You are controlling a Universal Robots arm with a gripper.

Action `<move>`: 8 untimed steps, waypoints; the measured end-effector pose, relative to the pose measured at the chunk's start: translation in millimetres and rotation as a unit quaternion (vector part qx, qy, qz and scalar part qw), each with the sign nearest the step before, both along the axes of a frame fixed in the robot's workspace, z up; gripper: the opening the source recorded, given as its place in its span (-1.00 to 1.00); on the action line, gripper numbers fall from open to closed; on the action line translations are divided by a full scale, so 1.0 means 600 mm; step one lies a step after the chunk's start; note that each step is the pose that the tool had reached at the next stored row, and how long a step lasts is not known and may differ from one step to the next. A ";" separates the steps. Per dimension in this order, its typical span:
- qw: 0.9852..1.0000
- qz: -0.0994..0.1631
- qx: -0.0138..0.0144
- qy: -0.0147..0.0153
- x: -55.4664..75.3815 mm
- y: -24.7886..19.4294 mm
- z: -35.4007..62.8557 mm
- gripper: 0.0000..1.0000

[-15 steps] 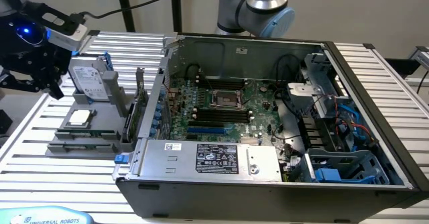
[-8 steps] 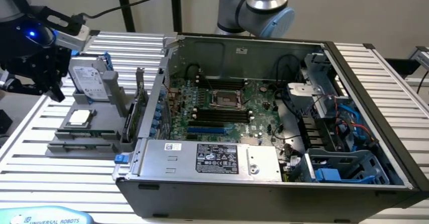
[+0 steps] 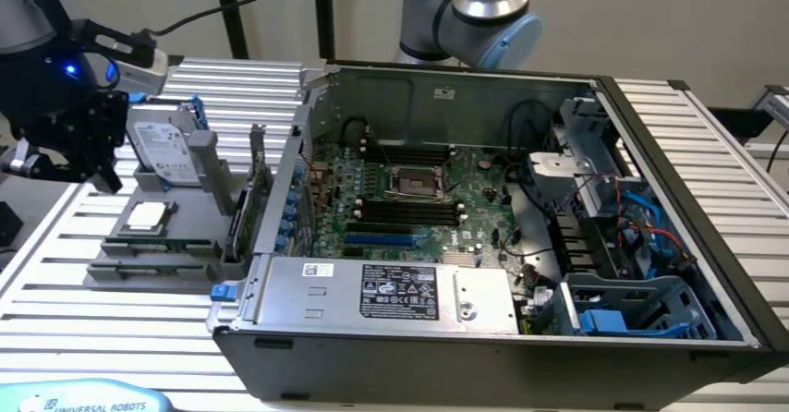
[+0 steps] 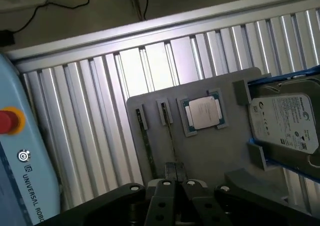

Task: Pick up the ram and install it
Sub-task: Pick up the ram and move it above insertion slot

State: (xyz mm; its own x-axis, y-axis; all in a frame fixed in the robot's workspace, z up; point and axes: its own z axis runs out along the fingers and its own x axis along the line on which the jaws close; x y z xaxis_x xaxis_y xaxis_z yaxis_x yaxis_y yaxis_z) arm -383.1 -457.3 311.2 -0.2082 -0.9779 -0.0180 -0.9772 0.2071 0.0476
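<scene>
Slatted tabletop [image 3: 74, 338], gripper [image 4: 175, 170] hanging empty with jaws pinched shut right above the ram [image 4: 172, 143] standing edge-on in the grey holder [image 4: 210, 156], so a descent like this could strike its edge rather than straddle it; count seemingly two slim sticks, one processor [image 4: 204, 113], one hard drive [image 4: 282, 121], one open case [image 3: 431, 357].

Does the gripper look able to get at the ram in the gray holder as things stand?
Probably yes. The gripper hangs over the gray holder, close to the ram, which stands on edge in its slot with nothing covering it. The jaws are shut, though, so they would need opening.
</scene>
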 end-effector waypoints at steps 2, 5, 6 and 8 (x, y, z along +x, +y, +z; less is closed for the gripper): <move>1.000 0.015 0.000 0.000 0.000 0.0000 -0.004 -0.79; 1.000 0.031 -0.002 0.000 0.002 0.0001 -0.011 -0.79; 0.999 0.035 -0.003 0.000 0.003 0.0001 -0.013 -0.79; 0.999 0.044 -0.004 0.000 0.006 0.0001 -0.019 -0.79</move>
State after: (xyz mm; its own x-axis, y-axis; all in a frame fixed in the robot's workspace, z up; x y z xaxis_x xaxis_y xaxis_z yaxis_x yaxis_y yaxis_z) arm -379.5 -457.3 299.9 -0.1223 -0.9925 -0.0094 -0.9915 0.1217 0.0461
